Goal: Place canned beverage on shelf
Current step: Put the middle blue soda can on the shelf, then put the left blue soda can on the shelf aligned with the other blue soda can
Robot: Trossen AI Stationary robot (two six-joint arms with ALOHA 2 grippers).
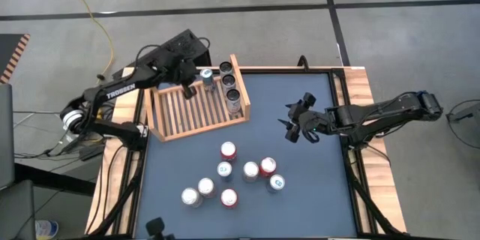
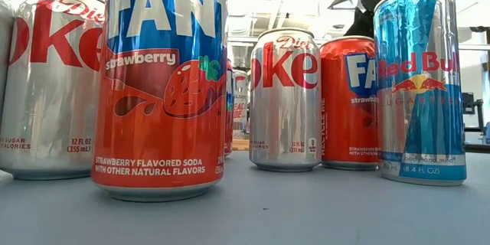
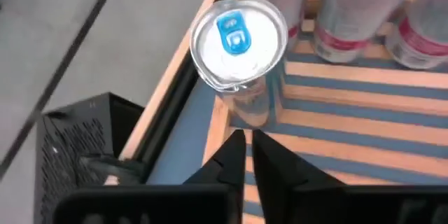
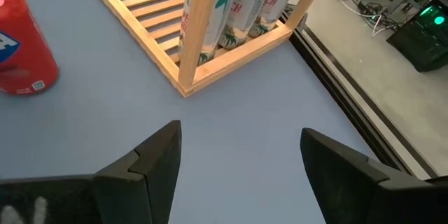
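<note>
The light-wood slatted shelf [image 1: 196,103] lies at the table's far left. Three cans [image 1: 229,82] stand in a row along its right side board. A silver can with a blue tab [image 3: 239,38] stands upright on the slats at the shelf's far edge, and also shows in the high view [image 1: 205,75]. My left gripper [image 3: 246,140] is shut, just beside this can's top, over the slats. My right gripper [image 1: 295,125] is open and empty over the table, right of the shelf; its fingers show wide apart in the right wrist view [image 4: 238,161].
Several loose cans [image 1: 228,150] stand on the blue table's near middle; the low view shows them close up [image 2: 161,84]. A black ridged box [image 3: 77,147] sits outside the shelf's far board. The mat between the shelf and my right gripper is bare [image 4: 231,105].
</note>
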